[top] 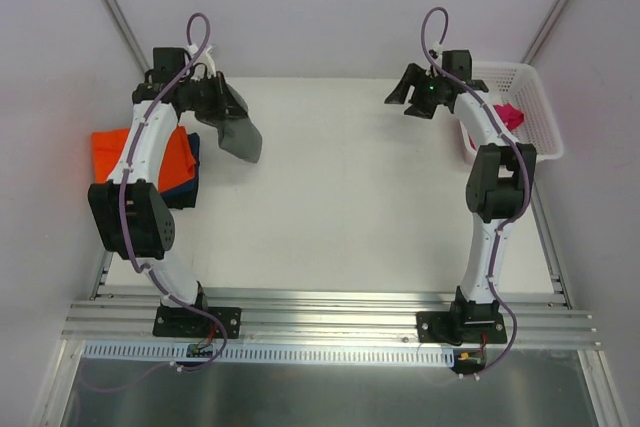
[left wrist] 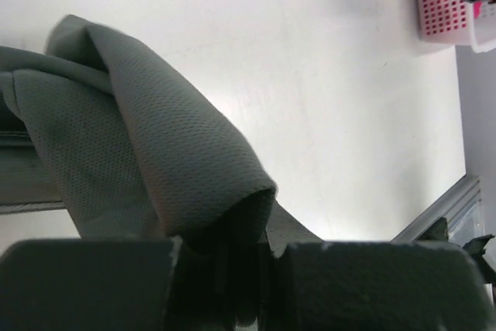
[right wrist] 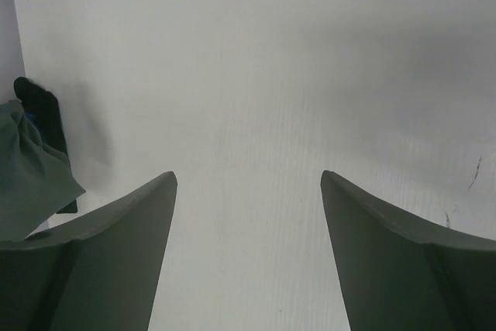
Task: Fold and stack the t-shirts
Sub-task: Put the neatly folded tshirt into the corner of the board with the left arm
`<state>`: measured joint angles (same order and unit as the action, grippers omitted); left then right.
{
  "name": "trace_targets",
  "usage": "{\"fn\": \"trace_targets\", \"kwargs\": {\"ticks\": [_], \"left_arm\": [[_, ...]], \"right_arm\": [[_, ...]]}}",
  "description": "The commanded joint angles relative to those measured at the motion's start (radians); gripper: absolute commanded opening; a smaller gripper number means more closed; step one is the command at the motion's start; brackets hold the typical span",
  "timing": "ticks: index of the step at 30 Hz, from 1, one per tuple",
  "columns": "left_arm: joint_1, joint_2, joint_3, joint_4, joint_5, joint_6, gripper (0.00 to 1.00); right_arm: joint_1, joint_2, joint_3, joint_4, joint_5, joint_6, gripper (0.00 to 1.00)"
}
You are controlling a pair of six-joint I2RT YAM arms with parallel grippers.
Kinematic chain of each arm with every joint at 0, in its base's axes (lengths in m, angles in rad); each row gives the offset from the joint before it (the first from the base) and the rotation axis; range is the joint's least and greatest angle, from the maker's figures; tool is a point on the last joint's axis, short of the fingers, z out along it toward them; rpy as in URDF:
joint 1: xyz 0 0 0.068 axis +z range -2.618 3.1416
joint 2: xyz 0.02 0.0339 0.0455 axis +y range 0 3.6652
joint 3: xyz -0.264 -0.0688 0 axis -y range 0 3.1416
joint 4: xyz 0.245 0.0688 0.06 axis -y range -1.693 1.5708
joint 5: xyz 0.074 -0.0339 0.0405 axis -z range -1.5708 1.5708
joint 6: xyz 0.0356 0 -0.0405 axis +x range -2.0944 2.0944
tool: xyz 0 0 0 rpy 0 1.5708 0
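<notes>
The white table (top: 350,197) carries the whole job. At its far right stands the white basket (top: 540,137), with the magenta-pink t-shirt (top: 510,115) inside it. At the far left the orange t-shirt (top: 110,152) lies folded on the navy t-shirt (top: 188,187). Just right of that stack, the dark grey t-shirt (top: 235,132) hangs bunched from the left gripper (top: 205,97), which is clamped on a fold of it. Its free end trails toward the near right and, as far as the overhead view shows, may touch the table. The right gripper (top: 415,97) hovers wide and empty beside the basket, well apart from the cloth. The grey shirt lies to its left, so that arm likely stays put while the left one alone carries it to the stack.
</notes>
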<state>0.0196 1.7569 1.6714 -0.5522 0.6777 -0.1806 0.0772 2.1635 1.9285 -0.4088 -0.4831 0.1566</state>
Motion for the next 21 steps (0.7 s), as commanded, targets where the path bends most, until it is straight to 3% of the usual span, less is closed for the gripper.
{"fn": "trace_targets", "kwargs": {"ticks": [1,10,21], "left_arm": [[0.046,-0.071,-0.053,-0.100,-0.032,0.104,0.00],[0.258,-0.169,-0.081,-0.207,-0.015,0.193,0.00],[0.427,-0.172,0.080,-0.282,-0.027,0.259,0.00]], "right_arm": [[0.024,-0.033,-0.017,-0.018,0.003,-0.025,0.79],[0.035,-0.008,-0.011,-0.025,0.008,-0.025,0.79],[0.039,0.015,-0.005,-0.018,0.005,-0.012,0.79]]}}
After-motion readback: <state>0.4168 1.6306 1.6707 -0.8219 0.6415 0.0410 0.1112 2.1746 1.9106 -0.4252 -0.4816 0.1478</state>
